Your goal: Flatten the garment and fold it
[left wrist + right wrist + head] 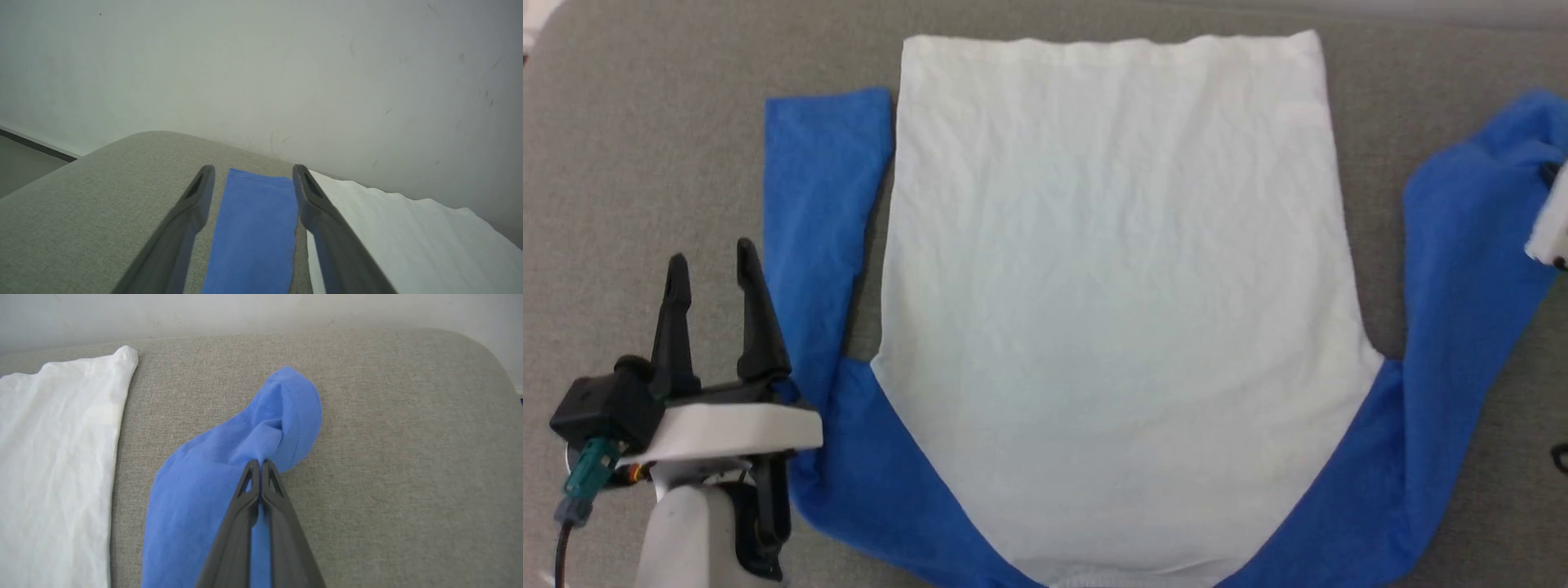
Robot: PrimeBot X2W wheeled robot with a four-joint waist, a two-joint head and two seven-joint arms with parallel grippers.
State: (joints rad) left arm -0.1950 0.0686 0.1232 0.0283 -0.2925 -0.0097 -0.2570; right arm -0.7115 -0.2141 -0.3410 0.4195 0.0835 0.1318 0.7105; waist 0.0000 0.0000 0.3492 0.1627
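The shirt [1111, 269] is lying flat on the gray surface [621, 163], with its neck end near the robot. The left hand [711, 255] is hanging wide open by the left blue sleeve [821, 212]. The right hand [260, 463] is pinching the right blue sleeve [212, 490] near its cuff

Head camera overhead; 2 wrist cameras low, close; garment [1111, 286] shared.

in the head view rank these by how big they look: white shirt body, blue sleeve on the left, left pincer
1. white shirt body
2. blue sleeve on the left
3. left pincer: it is nearer the camera, so it looks enlarged, yet still covers the least area.
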